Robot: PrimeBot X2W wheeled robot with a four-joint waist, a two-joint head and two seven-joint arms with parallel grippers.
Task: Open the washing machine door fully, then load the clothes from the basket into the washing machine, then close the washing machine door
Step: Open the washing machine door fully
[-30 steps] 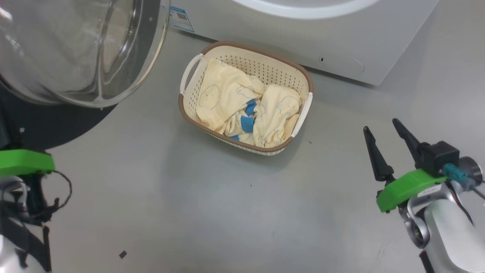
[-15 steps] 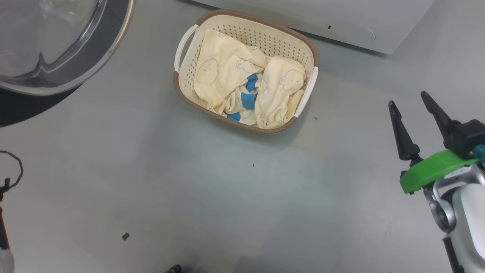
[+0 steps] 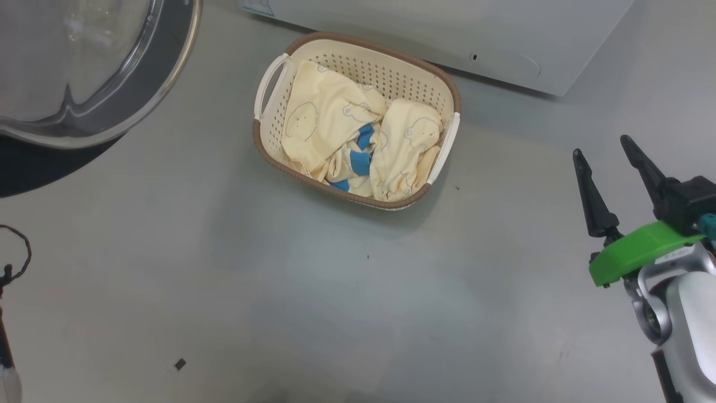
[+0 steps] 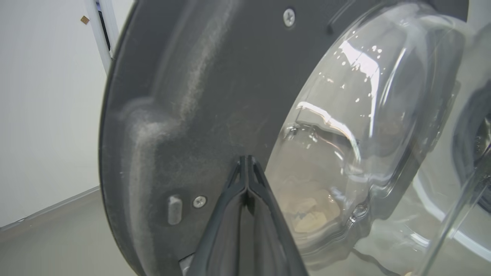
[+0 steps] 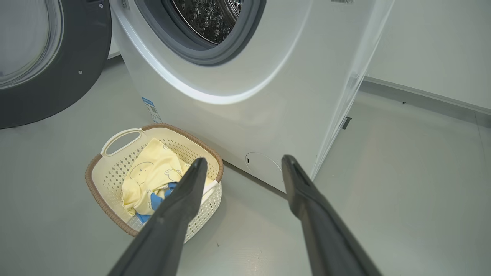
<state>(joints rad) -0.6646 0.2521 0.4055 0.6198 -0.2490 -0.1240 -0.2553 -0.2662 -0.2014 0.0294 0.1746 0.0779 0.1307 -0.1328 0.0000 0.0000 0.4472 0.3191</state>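
The cream basket (image 3: 263, 146) stands on the floor in front of the white washing machine (image 3: 447, 28), with the pale yellow and blue clothes (image 3: 335, 126) inside. The washing machine door (image 3: 162, 84) hangs open at the upper left, its glass bowl bulging out. My right gripper (image 3: 601, 145) hovers open and empty to the right of the basket. In the right wrist view the right gripper (image 5: 244, 160) spans the basket (image 5: 111, 180), the clothes (image 5: 153, 174) and the machine (image 5: 249, 107) with its open drum (image 5: 211, 15). My left gripper (image 4: 247, 158) is shut, tips close to the door's dark inner face (image 4: 184, 96).
Grey floor lies around the basket, with a small dark scrap (image 3: 179, 364) near the bottom. A cable loop (image 3: 17, 254) of my left arm shows at the lower left. A blue label (image 5: 151, 109) sits on the machine's lower corner. A white wall (image 5: 433, 46) runs behind.
The head camera has shifted, so the whole picture moved. My left wrist's green mount has left the lower left. The right gripper stays open; the basket and clothes lie as before.
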